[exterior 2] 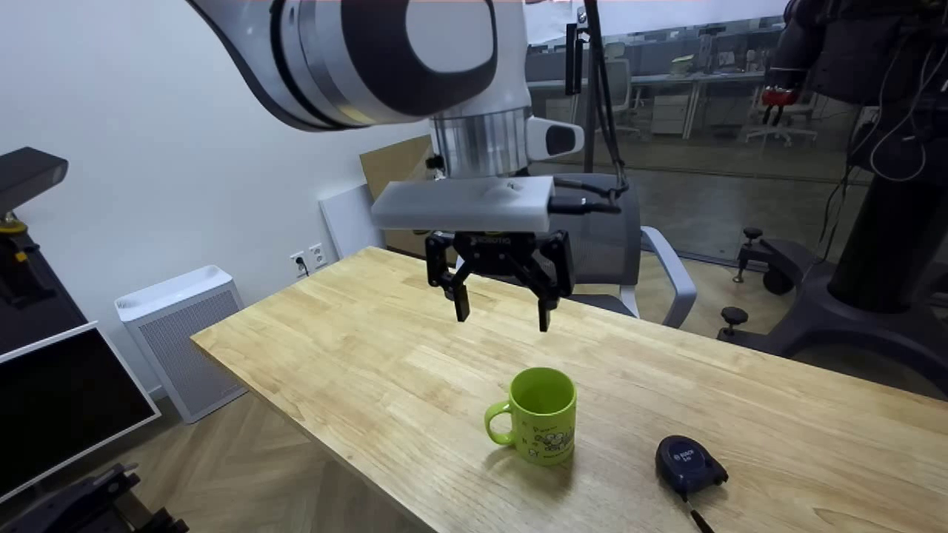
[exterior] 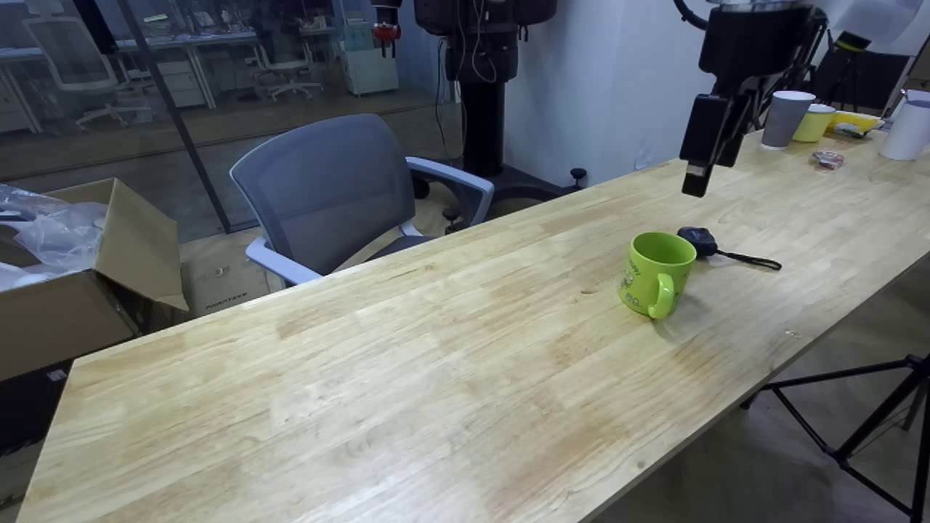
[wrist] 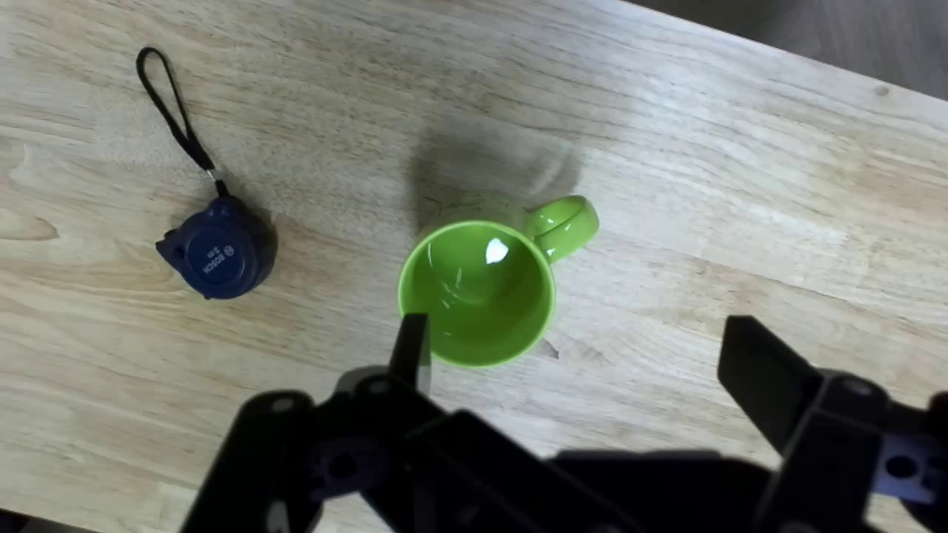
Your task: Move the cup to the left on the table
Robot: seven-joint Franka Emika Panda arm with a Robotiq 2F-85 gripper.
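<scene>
The lime-green cup (exterior: pixel 647 283) stands upright on the light-wood table (exterior: pixel 349 392). In an exterior view the cup (exterior 2: pixel 546 429) has its handle at the left. The wrist view shows the cup (wrist: pixel 478 296) from above, its handle at the upper right, its inside bare. My gripper (exterior 2: pixel 503 320) is open and empty, above the table and apart from the cup. It also shows side-on in an exterior view (exterior: pixel 695 181), higher than the cup. In the wrist view the gripper (wrist: pixel 578 320) has its left finger overlapping the cup's lower-left rim and its right finger over bare wood.
A dark blue tape measure (wrist: pixel 220 252) with a black strap lies beside the cup. At the table's far end stand a grey cup (exterior: pixel 785 120), a yellow-green cup (exterior: pixel 814 125), a yellow bowl (exterior: pixel 850 122) and a white container (exterior: pixel 907 131). A chair (exterior: pixel 327 196) stands against the long edge.
</scene>
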